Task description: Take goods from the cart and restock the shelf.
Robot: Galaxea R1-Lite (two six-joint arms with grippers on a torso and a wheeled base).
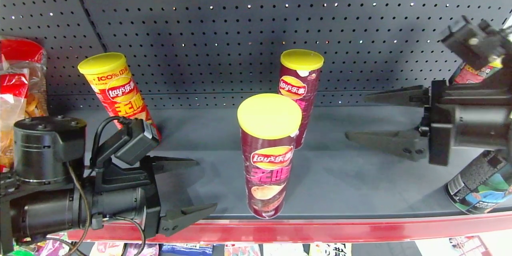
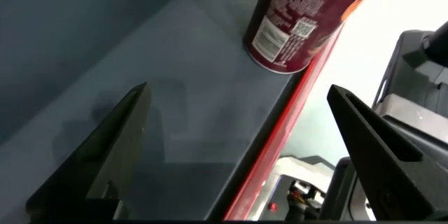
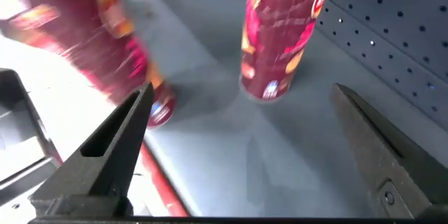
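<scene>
- my left gripper (image 1: 207, 185) and right gripper (image 1: 356, 117) are both spread, empty, at 9 and 3 o'clock of the front can (image 1: 269, 156).
- it stands at the shelf (image 1: 340, 176) lip; a careless sweep could topple it off.

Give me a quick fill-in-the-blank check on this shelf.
The front maroon can and the rear maroon can both have ____ lids.
The left end effector and the right end effector both stand ____, holding nothing.
The tilted can has a ____ body.
Missing: yellow; open; red.
</scene>
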